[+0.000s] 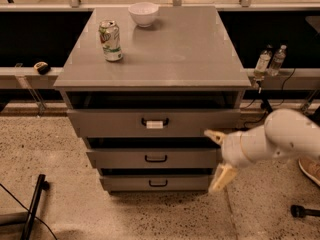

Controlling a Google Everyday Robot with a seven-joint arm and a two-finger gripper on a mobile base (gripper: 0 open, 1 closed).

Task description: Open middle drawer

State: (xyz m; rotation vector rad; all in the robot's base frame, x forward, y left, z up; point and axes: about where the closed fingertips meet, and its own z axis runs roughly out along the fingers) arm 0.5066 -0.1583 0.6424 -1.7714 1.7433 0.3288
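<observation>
The middle drawer (125, 158) is a wide grey drawer, second of three in the grey cabinet, with a small plain black handle (156, 158). It sits closed. My gripper (216, 156) is at the drawer's right end, in front of the cabinet's right edge, well to the right of the handle. Its two cream fingers are spread wide apart, one (214, 135) at the drawer's top edge and one (222, 178) down by the bottom drawer. It holds nothing.
The top drawer (110, 122) has a white-tagged handle (154, 123); the bottom drawer (130, 183) has a plain one. A green soda can (110, 40) and a white bowl (143, 13) stand on the cabinet top. Two bottles (269, 61) sit on a ledge at right. A black stand leg (34, 204) lies on the floor at left.
</observation>
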